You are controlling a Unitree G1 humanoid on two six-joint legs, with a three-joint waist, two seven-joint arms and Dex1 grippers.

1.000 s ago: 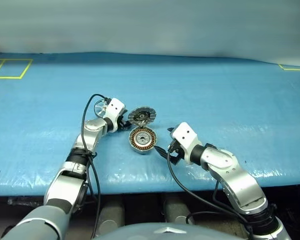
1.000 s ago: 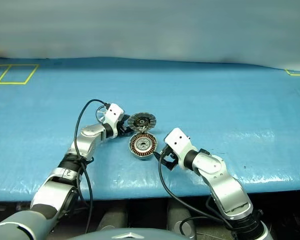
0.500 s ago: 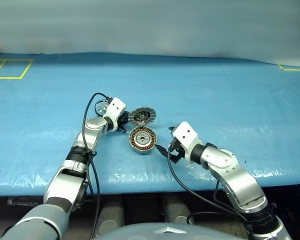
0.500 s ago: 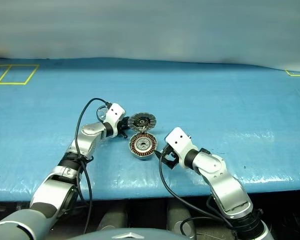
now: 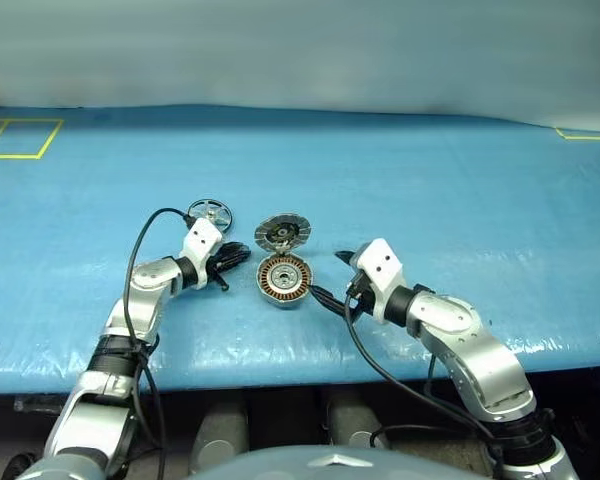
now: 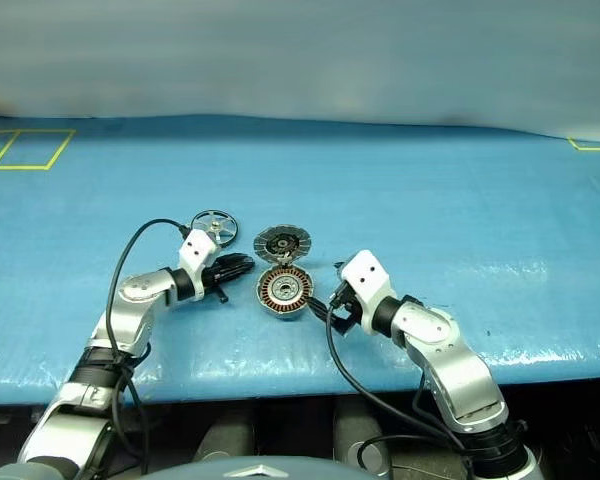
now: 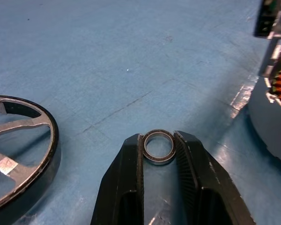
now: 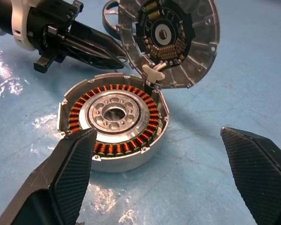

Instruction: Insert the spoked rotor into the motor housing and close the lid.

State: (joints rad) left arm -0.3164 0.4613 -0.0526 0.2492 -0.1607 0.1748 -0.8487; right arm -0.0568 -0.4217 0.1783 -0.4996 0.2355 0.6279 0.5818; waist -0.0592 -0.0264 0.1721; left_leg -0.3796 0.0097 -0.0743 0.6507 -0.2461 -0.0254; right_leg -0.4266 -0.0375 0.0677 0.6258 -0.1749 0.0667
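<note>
The motor housing [image 5: 284, 277] lies on the blue table with its copper windings showing. Its hinged lid [image 5: 282, 233] stands open behind it, the dark ribbed inside facing up. To the left, the spoked rotor [image 5: 210, 211] lies flat on the table. My left gripper [image 5: 238, 254] is between the rotor and the housing, shut on a tiny thin metal ring [image 7: 159, 161] at its fingertips. On the other side of the housing my right gripper [image 8: 166, 164] is wide open, aimed at the housing [image 8: 113, 121], with nothing between its fingers.
A blue sheet [image 5: 460, 190] covers the table, and its front edge runs just below both arms. Yellow tape marks [image 5: 20, 138] lie at the far left and far right corners. Black cables trail from both wrists.
My left arm has pulled back to the left, away from the lid, and the rotor behind it has come into full view. My right gripper has stayed beside the housing.
</note>
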